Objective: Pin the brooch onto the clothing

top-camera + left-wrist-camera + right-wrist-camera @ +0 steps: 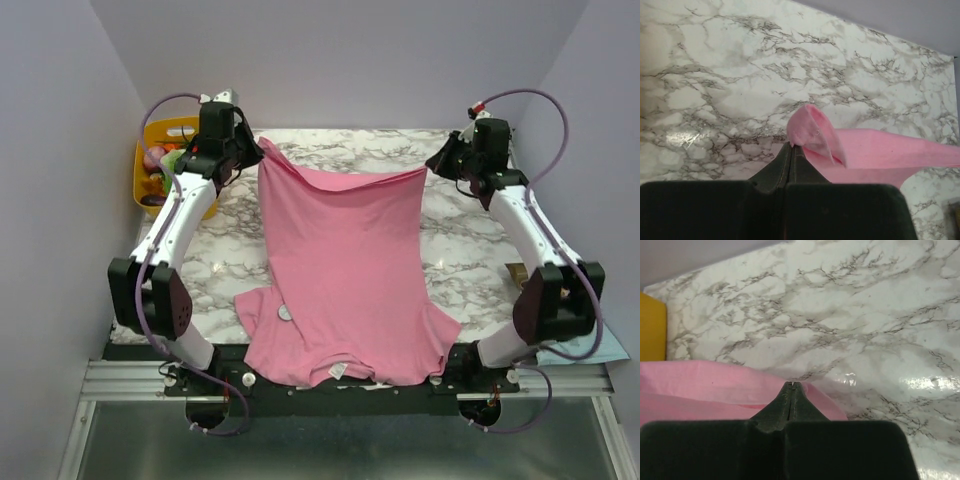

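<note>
The pink clothing (345, 270) hangs stretched between both grippers at the far side of the marble table (470, 260), and its neck end with a white label (338, 371) droops over the near edge. The brooch (285, 313), a tiny grey disc, lies on the shirt near its left sleeve. My left gripper (258, 148) is shut on one far corner of the fabric; in the left wrist view that corner (812, 132) bunches above the closed tips (791, 146). My right gripper (432, 163) is shut on the other far corner (700, 380), fabric on both sides of its tips (790, 385).
A yellow basket (143, 190) of colourful toys stands at the far left, beside the left arm. A small brown object (517, 272) sits at the table's right edge and a blue sheet (603, 350) lies by the right arm's base. White walls close in on three sides.
</note>
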Robot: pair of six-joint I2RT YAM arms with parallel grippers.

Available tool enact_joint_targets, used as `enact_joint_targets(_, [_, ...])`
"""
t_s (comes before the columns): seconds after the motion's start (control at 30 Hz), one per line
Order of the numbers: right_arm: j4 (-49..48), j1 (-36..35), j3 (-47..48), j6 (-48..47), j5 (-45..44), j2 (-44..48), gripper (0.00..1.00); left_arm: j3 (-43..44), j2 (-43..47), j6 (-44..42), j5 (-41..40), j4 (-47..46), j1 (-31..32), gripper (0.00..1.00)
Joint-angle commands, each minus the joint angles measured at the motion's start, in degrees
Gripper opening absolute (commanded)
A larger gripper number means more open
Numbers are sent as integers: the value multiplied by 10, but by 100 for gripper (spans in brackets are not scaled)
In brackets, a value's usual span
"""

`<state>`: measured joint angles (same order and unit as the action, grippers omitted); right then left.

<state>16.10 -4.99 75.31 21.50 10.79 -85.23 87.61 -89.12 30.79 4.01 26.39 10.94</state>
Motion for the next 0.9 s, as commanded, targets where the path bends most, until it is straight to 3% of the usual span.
enact_joint_targets(0.0, [-74, 19, 45, 28, 33, -100, 0, 28, -94, 24, 48, -86, -19, 0])
enact_joint_targets(0.17, [-71, 30, 151, 43, 80, -235, 1, 84, -179, 30, 58, -103, -31, 0])
enact_joint_targets(0.87, [-21, 67, 482, 115, 163, -532, 1, 330, -437, 60, 114, -52, -79, 0])
